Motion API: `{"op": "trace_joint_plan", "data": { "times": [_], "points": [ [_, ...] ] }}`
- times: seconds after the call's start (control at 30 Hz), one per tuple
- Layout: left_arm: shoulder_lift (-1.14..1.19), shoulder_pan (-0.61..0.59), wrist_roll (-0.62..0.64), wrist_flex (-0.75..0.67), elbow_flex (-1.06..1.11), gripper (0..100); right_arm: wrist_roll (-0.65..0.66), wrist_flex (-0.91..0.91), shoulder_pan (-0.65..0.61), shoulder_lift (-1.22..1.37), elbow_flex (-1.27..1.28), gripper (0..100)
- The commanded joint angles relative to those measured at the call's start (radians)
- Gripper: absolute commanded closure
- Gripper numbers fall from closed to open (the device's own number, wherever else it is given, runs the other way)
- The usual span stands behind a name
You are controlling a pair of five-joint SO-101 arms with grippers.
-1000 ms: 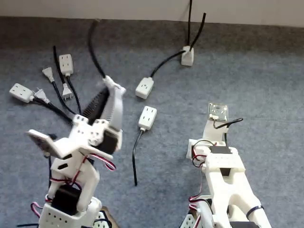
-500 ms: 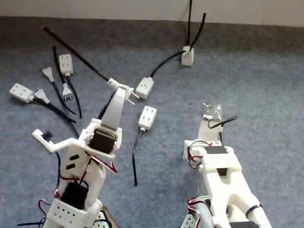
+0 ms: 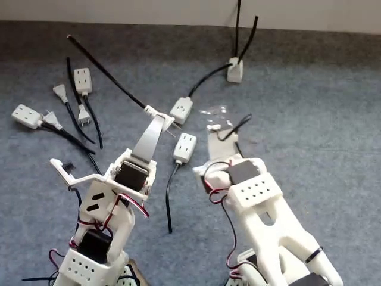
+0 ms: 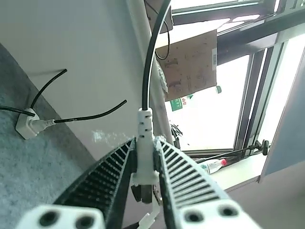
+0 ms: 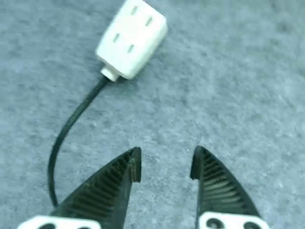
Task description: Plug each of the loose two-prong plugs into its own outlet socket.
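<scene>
While the left tool (image 4: 147, 143) is pinching a white two-prong plug (image 4: 144, 121) by its flat sides, up off the bench (image 3: 309, 119) just left of the far socket block (image 3: 181, 109), the right tool (image 5: 165, 164) sits open over the grey carpet, just short of the near socket block (image 5: 132, 39). Plug's hard, smooth moulded plastic, probably featherweight, but that springy black rubber cord (image 3: 101, 68) will likely tug it sideways. I'd guess the boxy little block skates on the fuzzy mat unless pinned, so grab its body, not the lead.
</scene>
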Motion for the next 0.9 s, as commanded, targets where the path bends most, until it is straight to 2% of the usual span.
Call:
{"op": "trace_joint_plan", "data": {
  "times": [0.0,0.87],
  "points": [
    [-0.008,0.012,0.005,0.005,0.018,99,0.089,0.015,-0.099,-0.018,-0.110,89.3],
    [-0.008,0.039,0.002,0.071,0.019,99,0.114,0.087,-0.134,-0.004,-0.518,89.6]
  ]
}}
